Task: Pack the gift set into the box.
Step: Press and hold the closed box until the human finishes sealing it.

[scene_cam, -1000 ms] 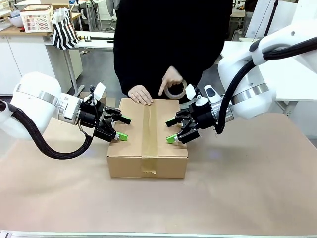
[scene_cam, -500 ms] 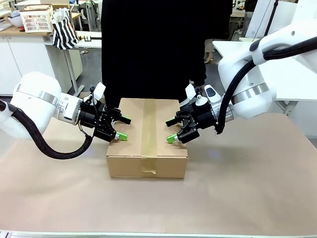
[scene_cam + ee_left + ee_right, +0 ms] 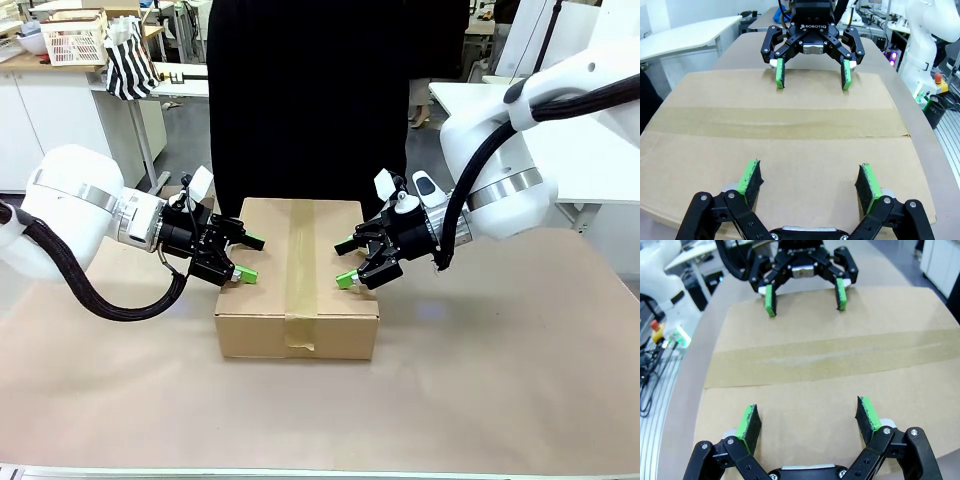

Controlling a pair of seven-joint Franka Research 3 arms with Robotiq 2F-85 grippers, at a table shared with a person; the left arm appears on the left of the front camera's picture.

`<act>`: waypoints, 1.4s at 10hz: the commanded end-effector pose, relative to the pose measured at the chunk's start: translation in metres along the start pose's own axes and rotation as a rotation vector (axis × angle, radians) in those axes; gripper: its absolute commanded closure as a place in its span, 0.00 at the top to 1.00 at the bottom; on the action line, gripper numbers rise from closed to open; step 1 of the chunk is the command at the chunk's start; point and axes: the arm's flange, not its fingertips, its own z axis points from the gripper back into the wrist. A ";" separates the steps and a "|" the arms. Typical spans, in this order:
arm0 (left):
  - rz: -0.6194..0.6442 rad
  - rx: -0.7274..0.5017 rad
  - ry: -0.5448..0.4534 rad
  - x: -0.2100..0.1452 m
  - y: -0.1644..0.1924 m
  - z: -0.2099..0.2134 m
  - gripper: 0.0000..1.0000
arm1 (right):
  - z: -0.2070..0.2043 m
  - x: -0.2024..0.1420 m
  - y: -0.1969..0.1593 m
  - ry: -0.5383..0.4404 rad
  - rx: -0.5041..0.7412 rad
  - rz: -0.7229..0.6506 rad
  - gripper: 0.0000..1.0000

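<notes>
The plain brown corrugated cardboard box [image 3: 297,275] sits mid-table, flaps shut under tape, the gift set presumably inside. The left gripper [image 3: 243,258] and right gripper [image 3: 347,263], jaws wide and empty, flank its top; they should lift straight up to avoid snagging the tape.

Brown paper covers the surface [image 3: 480,400]. Person in black [image 3: 310,100] stands at far side. Behind left: white slatted basket [image 3: 73,42] and black-and-white striped bag [image 3: 130,62] on a counter.
</notes>
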 end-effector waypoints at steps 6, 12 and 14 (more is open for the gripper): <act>-0.010 -0.001 0.000 -0.001 -0.001 0.000 1.00 | -0.001 -0.004 0.001 -0.003 -0.008 -0.016 1.00; 0.538 -0.089 -0.271 0.084 -0.024 0.060 1.00 | 0.099 0.037 0.019 -0.180 0.123 -0.681 1.00; 0.820 -0.062 -0.339 0.090 -0.051 0.102 1.00 | 0.178 0.027 0.038 -0.294 -0.028 -0.853 1.00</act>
